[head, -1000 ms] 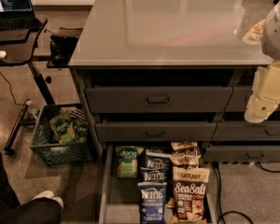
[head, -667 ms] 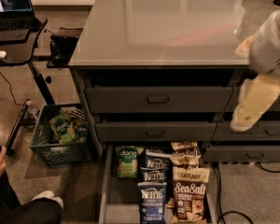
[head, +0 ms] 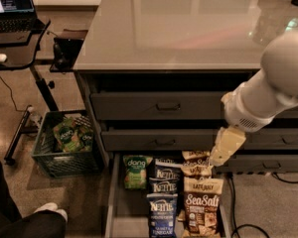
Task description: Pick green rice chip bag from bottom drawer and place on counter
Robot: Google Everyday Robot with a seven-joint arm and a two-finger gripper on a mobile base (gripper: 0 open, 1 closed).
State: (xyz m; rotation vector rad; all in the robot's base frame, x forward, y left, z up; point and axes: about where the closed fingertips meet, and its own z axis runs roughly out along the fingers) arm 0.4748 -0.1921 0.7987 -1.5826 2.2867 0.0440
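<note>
My gripper (head: 219, 153) hangs over the right rear of the open drawer (head: 111, 202), just above the brown bags (head: 196, 166) at the back. It is open. The green bag (head: 136, 171) lies flat at the drawer's left rear corner, well to the gripper's left and lower, with the blue bags (head: 164, 185) between them. Nothing touches the green bag. The counter (head: 188, 29) spreads above the drawers, behind the arm.
</note>
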